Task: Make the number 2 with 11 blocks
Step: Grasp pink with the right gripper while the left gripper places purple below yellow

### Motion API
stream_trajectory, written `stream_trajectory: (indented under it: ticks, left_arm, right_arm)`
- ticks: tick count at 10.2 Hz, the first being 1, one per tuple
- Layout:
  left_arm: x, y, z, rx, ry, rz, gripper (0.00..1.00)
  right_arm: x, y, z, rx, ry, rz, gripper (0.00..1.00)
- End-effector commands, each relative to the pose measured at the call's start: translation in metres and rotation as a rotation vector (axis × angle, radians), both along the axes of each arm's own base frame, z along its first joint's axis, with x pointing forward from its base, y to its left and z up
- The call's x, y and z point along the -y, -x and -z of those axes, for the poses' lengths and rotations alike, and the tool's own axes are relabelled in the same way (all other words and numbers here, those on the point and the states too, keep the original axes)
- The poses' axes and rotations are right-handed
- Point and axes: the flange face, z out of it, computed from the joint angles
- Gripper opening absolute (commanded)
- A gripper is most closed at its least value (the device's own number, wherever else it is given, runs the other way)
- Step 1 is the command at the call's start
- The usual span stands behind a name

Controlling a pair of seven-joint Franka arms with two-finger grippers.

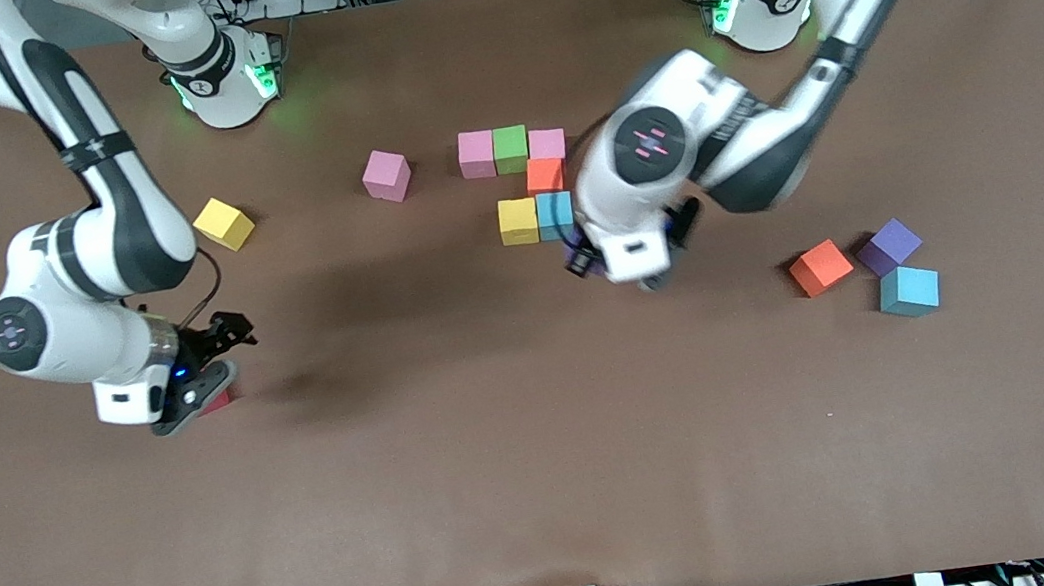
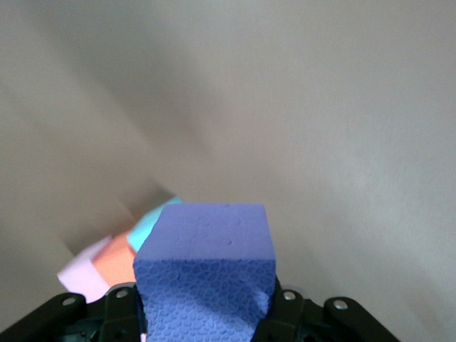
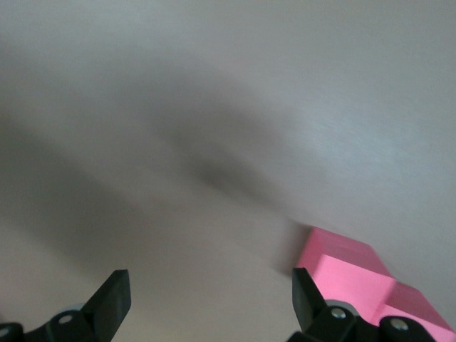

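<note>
The partly built number 2 lies mid-table: a pink [image 1: 476, 154], a green [image 1: 511, 148] and a pink block [image 1: 547, 143] in a row, then an orange one [image 1: 545, 175], then yellow [image 1: 519, 221] and light blue [image 1: 556, 216]. My left gripper [image 1: 618, 272] hovers just beside the light blue block [image 2: 146, 228], shut on a purple block [image 2: 206, 271] that fills its jaws. My right gripper [image 3: 210, 288] stands open well above the table at the right arm's end. A red block [image 3: 349, 271] lies just outside one finger, half hidden under the hand [image 1: 216, 402].
Loose blocks: a yellow [image 1: 223, 222] and a pink one [image 1: 386, 175] toward the right arm's end; an orange [image 1: 820, 267], a purple [image 1: 889, 246] and a light blue one [image 1: 909, 290] clustered toward the left arm's end. Brown tabletop [image 1: 503, 457] stretches toward the front camera.
</note>
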Motion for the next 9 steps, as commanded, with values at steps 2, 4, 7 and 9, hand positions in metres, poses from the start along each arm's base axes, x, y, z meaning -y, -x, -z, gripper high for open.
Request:
stream_trajectory:
  ticks: [2,4,7,9]
  left_arm:
    - [0.08,0.048,0.021,-0.002,0.054,-0.174,0.0]
    - [0.118,0.077,0.049,0.031,0.05,-0.266,0.0]
    - [0.148,0.11,0.092,0.052,0.023,-0.392,0.0]
    - [0.159,0.132,0.121,0.026,-0.011,-0.407,0.0]
  right_arm:
    - [0.045,-0.027,0.025,0.063,0.019,0.109,1.0]
    - [0.067,-0.029,0.042,0.072,0.031,0.161,1.0]
    - [0.094,-0.026,0.073,0.076,0.046,0.216,1.0]
    - [0.102,-0.019,0.092,0.064,0.045,0.257,1.0]
